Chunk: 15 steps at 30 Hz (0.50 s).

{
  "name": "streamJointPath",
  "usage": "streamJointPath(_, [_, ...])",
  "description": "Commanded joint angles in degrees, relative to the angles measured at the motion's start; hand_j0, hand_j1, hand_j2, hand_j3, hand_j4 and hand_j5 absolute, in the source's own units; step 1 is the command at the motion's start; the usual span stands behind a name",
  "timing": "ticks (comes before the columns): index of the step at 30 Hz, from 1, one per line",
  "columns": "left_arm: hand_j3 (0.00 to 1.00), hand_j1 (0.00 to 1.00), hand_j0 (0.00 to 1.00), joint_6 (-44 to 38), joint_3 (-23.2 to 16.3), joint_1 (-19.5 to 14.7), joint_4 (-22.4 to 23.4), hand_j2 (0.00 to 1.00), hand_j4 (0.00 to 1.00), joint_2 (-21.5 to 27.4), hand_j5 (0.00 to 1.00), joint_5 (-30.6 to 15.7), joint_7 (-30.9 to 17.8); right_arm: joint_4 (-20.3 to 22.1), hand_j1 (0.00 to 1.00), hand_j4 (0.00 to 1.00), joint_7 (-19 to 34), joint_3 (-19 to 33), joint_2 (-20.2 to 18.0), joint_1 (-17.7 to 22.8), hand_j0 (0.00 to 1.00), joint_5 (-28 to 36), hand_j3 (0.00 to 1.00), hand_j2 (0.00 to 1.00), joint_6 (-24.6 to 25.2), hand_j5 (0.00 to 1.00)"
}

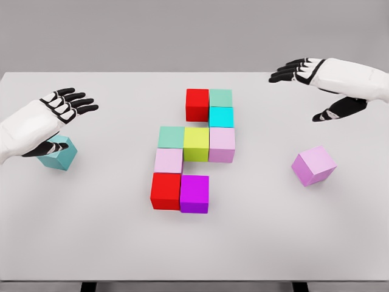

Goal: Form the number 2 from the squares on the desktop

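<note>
Single head view, high and fairly near, looking forward and down across the whole white desk (255,243) toward grey wall.

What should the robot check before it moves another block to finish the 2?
1. Left hand empty: ok, fingers spread above the teal block.
2. Right hand empty: ok, open and raised.
3. Pink block free to grab: ok, it stands alone.
4. Teal block free to grab: ok, partly hidden but alone.
5. Number complete: not ok, top and bottom rows look short.
6. Placed blocks snug: ok.
</note>
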<state>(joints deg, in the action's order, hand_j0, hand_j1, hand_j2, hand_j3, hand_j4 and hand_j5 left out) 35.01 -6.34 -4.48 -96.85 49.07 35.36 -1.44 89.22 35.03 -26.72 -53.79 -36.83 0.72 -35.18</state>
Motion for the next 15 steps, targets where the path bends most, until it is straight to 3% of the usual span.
streamJointPath(1, [1.00, 1.00, 1.00, 0.0, 0.0, 0.0, 0.0, 1.00, 1.00, 0.1, 1.00, -0.4, 0.0, 0.1, 1.00, 1.00, 0.0, 0.3, -0.2, 0.2, 1.00, 0.4, 1.00, 1.00, 0.2, 1.00])
streamJointPath(5, [1.00, 1.00, 1.00, 0.0, 0.4, -0.1, 0.0, 1.00, 1.00, 0.2, 1.00, -1.0, 0.2, -0.3, 1.00, 1.00, 0.0, 1.6, -0.8, 0.7, 1.00, 0.3, 1.00, 1.00, 0.2, 1.00])
streamJointPath(7, [1.00, 1.00, 1.00, 0.0, 3.6, -0.2, 0.1, 1.00, 1.00, 0.0, 1.00, -2.8, 0.0, 0.2, 1.00, 1.00, 0.0, 1.8, -4.2, 1.3, 1.00, 0.5, 1.00, 1.00, 0.2, 1.00])
streamJointPath(10, [1.00, 1.00, 1.00, 0.0, 5.2, -0.2, 0.7, 1.00, 1.00, 4.5, 1.00, -4.6, -0.1, 0.4, 1.00, 1.00, 0.0, 1.7, -15.0, 6.0, 1.00, 5.2, 1.00, 1.00, 0.2, 1.00])
streamJointPath(13, [1.00, 1.00, 1.00, 0.0, 0.4, -0.2, 0.5, 1.00, 1.00, 14.1, 1.00, -15.6, -1.9, 1.1, 1.00, 1.00, 0.0, 1.7, -17.6, 9.5, 1.00, 6.2, 1.00, 1.00, 0.2, 1.00])
streamJointPath(14, [1.00, 1.00, 1.00, 0.0, -2.3, -0.4, 0.1, 1.00, 1.00, 17.5, 1.00, -20.1, -4.8, 2.0, 1.00, 1.00, 0.0, 1.2, -18.3, 10.0, 1.00, 6.2, 1.00, 1.00, 0.2, 1.00])
streamJointPath(15, [1.00, 1.00, 1.00, 0.0, -4.4, -0.9, -0.9, 1.00, 1.00, 20.6, 1.00, -27.5, -13.4, 5.0, 1.00, 1.00, 0.0, 0.1, -19.8, 11.1, 1.00, 6.2, 1.00, 1.00, 0.2, 1.00])
